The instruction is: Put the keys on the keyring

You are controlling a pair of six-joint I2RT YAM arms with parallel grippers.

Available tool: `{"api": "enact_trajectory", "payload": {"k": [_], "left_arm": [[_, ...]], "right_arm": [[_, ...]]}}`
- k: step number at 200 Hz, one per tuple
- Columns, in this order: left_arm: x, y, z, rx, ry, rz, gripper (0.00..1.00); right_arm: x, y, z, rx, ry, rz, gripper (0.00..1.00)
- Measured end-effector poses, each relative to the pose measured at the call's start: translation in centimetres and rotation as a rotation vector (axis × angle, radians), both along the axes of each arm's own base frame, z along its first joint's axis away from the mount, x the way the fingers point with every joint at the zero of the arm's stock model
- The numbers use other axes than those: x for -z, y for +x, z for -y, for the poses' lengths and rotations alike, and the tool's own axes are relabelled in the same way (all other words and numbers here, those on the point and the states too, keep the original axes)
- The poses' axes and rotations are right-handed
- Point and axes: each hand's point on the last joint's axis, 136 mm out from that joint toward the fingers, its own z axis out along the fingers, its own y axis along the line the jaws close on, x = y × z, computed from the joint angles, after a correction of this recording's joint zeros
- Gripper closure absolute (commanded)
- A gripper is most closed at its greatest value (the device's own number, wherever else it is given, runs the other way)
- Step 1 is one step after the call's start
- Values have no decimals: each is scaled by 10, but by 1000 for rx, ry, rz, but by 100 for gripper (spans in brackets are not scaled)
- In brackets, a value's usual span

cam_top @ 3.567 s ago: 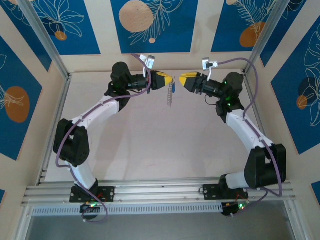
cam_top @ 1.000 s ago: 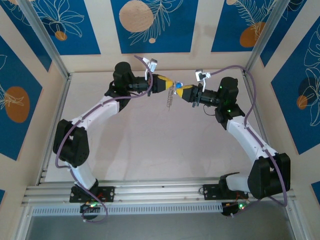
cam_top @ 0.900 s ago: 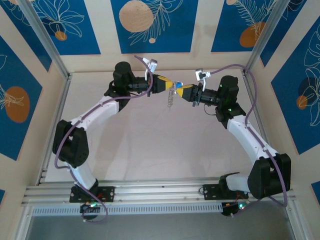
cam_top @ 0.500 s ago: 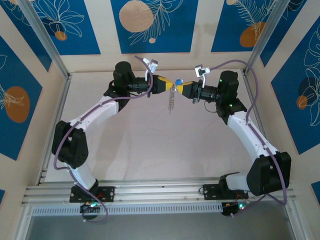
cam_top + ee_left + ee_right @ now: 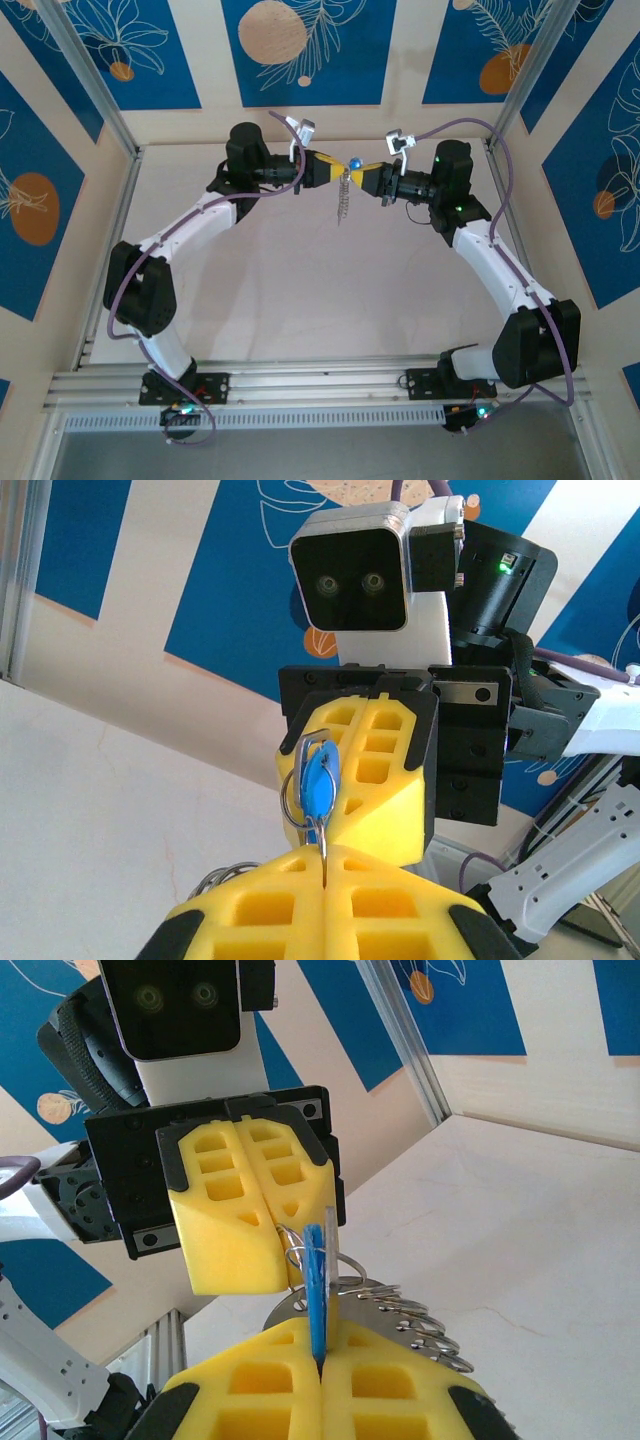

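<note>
Evidently the left gripper (image 5: 323, 865) clamps the keyring (image 5: 400, 1311), which dangles below it, so the right gripper (image 5: 318, 1365), nose-to-nose opposite, can thread the blue key (image 5: 318, 778) it pinches.

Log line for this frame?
left hand: shut on keyring | right hand: shut on key | tip to tip, raised | threaded: cannot tell

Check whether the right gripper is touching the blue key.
Touching. The right wrist view shows the blue key pinched in the shut right gripper, with no gap.
</note>
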Motion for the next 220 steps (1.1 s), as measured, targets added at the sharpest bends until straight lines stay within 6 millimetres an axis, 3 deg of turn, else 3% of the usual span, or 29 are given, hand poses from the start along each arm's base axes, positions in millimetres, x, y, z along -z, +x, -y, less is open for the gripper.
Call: {"api": "enact_trajectory", "payload": {"k": [110, 220], "left_arm": [[0, -1, 1, 0, 0, -1, 100], [0, -1, 1, 0, 1, -1, 100]], "right_arm": [[22, -4, -2, -11, -5, -52, 100], [20, -4, -2, -9, -9, -55, 100]]}}
